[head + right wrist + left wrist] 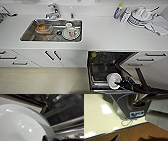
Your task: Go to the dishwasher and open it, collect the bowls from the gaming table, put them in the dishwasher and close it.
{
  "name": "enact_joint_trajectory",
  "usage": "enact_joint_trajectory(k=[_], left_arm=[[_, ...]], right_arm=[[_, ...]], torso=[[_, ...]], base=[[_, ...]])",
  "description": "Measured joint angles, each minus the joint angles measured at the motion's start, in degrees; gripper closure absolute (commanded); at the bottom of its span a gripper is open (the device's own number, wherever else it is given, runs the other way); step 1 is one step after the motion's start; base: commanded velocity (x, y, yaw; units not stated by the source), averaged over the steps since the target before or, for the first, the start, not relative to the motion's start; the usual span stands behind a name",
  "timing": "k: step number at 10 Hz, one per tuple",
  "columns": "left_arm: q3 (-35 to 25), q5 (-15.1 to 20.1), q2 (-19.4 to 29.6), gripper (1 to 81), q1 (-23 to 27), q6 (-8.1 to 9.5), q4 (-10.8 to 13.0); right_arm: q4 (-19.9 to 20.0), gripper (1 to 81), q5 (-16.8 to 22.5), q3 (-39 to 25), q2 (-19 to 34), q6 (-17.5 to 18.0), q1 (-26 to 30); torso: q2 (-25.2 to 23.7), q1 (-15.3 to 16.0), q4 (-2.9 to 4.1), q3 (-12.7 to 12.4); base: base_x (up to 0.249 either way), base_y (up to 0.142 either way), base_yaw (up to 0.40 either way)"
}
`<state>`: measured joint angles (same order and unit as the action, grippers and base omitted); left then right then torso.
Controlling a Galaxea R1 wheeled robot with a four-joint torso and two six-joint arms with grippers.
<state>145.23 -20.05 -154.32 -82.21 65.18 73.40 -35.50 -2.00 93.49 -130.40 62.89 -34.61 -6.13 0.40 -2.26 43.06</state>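
The dishwasher (pixel 105 63) stands open under the counter, its dark racks showing and its door down toward me. A pale round bowl (pixel 113 80) hangs over the lower rack. My right gripper (pixel 121 81) comes in from the lower right and is shut on the bowl's rim. In the right wrist view the bowl (pixel 18 125) looms large, with the dishwasher racks (pixel 65 112) behind it and one dark fingertip (pixel 45 138) at its edge. My left gripper (pixel 134 139) is open, its tips wide apart above a wooden surface (pixel 136 131). The gaming table is out of view.
A white counter (pixel 107 32) holds a steel sink (pixel 26 37) with dishes in it, a faucet (pixel 53 11), a bottle (pixel 118 11) and a drying rack of plates (pixel 141 16). White cabinet doors (pixel 35 58) and drawers (pixel 150 58) flank the dishwasher. My own base (pixel 131 105) stands on the pale floor.
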Motion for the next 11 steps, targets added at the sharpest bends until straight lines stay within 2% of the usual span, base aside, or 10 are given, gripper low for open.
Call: enact_joint_trajectory(k=[2, 4, 7, 8, 11], left_arm=[[3.21, -2.4, -4.08, 1.0, -2.99, 0.2, -0.3], [7.91, -2.49, -5.79, 1.0, -3.34, 0.46, -0.74], [11.45, -2.95, -9.19, 1.0, -3.43, 0.57, -0.83], [11.41, -3.25, -9.33, 1.0, -3.43, 0.55, -0.83], [11.73, -3.15, -8.89, 1.0, -3.49, 0.55, -1.0]], right_arm=[[1.05, 81.1, 3.64, 1.02, -1.96, 0.01, 3.46], [1.62, 81.1, 6.46, 3.34, -3.39, 0.0, 5.03], [4.96, 81.1, 7.8, 6.64, -4.0, 0.01, 8.24], [6.38, 1.0, 7.62, 6.97, -4.11, 0.39, 9.25], [7.67, 1.0, 6.99, 7.73, -2.73, -0.05, 9.97]], torso=[[0.0, 0.0, 0.0, 0.0], [0.0, 0.0, 0.0, 0.0], [0.0, 0.0, 0.0, 0.0], [0.0, 0.0, 0.0, 0.0], [0.0, 0.0, 0.0, 0.0]], base=[[0.0, 0.0, 0.0], [0.0, 0.0, 0.0], [0.0, 0.0, 0.0], [0.0, 0.0, 0.0], [0.0, 0.0, 0.0]])
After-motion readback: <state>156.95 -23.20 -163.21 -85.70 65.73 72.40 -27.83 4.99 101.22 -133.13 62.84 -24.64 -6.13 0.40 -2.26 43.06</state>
